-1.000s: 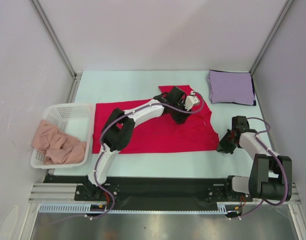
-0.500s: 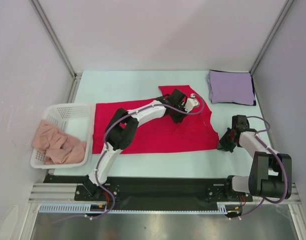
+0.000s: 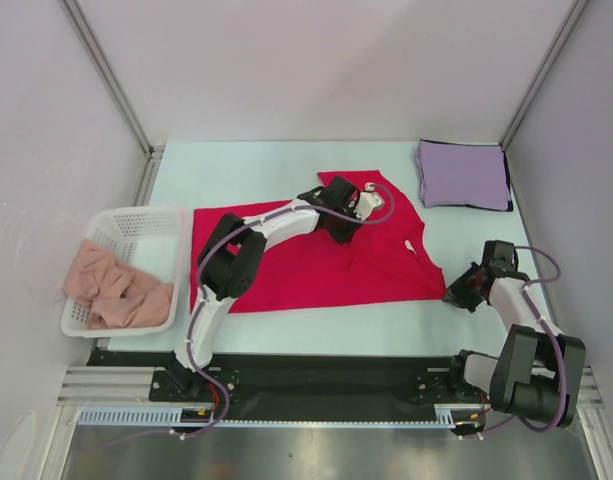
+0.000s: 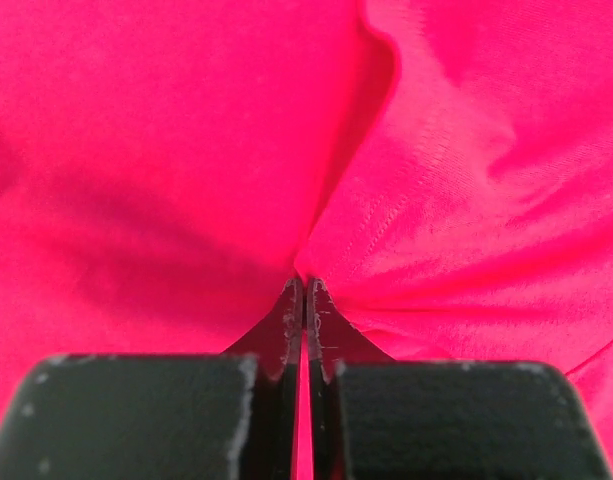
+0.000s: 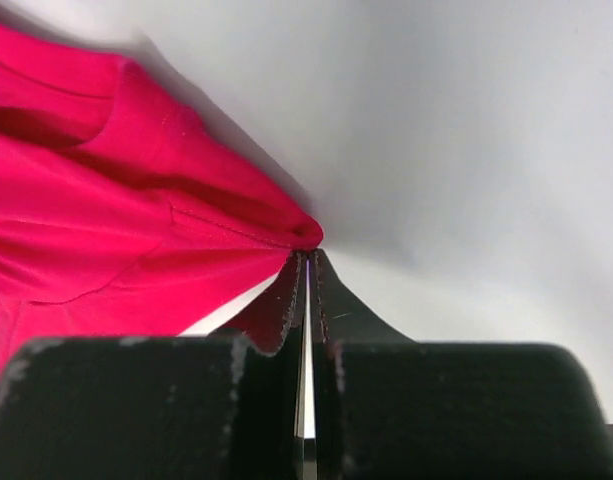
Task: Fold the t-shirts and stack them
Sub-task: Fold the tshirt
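The crimson-red t-shirt (image 3: 306, 265) lies spread across the middle of the table, with its white neck label (image 3: 409, 246) near the right side. My left gripper (image 3: 341, 218) is over the shirt's far middle and is shut on a pinch of red cloth (image 4: 386, 230). My right gripper (image 3: 452, 294) is shut on the shirt's right near corner (image 5: 286, 225), low over the table. The lavender t-shirt (image 3: 464, 175) lies folded square at the far right.
A white mesh basket (image 3: 136, 225) holding pink cloth (image 3: 116, 288) stands at the left edge. Enclosure walls and corner posts close in the table on the left, far and right sides.
My right gripper has moved to the right with the corner, stretching the shirt's right edge outward. My left gripper has shifted left and a little farther away with its pinch.
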`<action>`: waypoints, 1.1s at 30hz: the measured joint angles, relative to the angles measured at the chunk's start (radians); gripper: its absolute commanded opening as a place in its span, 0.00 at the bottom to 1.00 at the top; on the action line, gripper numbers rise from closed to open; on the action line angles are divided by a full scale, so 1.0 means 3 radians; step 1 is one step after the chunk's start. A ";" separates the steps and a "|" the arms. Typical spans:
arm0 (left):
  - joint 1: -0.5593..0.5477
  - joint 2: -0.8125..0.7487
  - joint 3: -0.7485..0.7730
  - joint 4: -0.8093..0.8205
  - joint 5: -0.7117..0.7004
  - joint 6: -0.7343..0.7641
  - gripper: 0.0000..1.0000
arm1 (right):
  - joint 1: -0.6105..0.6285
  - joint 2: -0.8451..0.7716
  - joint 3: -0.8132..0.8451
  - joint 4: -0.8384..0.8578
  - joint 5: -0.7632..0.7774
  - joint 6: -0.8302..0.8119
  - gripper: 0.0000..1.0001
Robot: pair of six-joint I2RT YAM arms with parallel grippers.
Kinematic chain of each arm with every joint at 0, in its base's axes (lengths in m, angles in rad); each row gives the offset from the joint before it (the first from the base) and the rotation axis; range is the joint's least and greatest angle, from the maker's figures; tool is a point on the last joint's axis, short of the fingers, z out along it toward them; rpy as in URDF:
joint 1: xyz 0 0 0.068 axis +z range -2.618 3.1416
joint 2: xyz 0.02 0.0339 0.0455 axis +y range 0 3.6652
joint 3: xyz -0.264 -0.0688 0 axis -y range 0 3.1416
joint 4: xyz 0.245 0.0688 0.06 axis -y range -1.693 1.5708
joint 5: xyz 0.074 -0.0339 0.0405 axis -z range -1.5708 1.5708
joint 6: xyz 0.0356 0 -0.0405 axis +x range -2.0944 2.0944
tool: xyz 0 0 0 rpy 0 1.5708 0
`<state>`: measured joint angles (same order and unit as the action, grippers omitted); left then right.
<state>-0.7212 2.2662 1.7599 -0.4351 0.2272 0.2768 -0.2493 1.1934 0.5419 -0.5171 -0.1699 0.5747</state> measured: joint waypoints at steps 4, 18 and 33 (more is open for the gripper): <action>0.0048 0.0001 -0.0001 0.0000 0.0011 -0.0029 0.21 | -0.0017 -0.0108 -0.0014 -0.0018 -0.0027 0.0034 0.00; 0.0058 -0.0624 -0.0189 -0.0491 -0.0097 0.0284 0.62 | -0.0078 -0.0314 0.0008 -0.0277 0.0010 0.0107 0.49; 0.0163 -0.3193 -0.3633 -0.1055 -0.0806 0.1076 0.57 | -0.0067 -0.0205 -0.0085 -0.0033 -0.0131 0.0089 0.29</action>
<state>-0.6724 1.3083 0.6701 -0.7517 -0.0147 0.5995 -0.2695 1.1320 0.5163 -0.5270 -0.2092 0.6014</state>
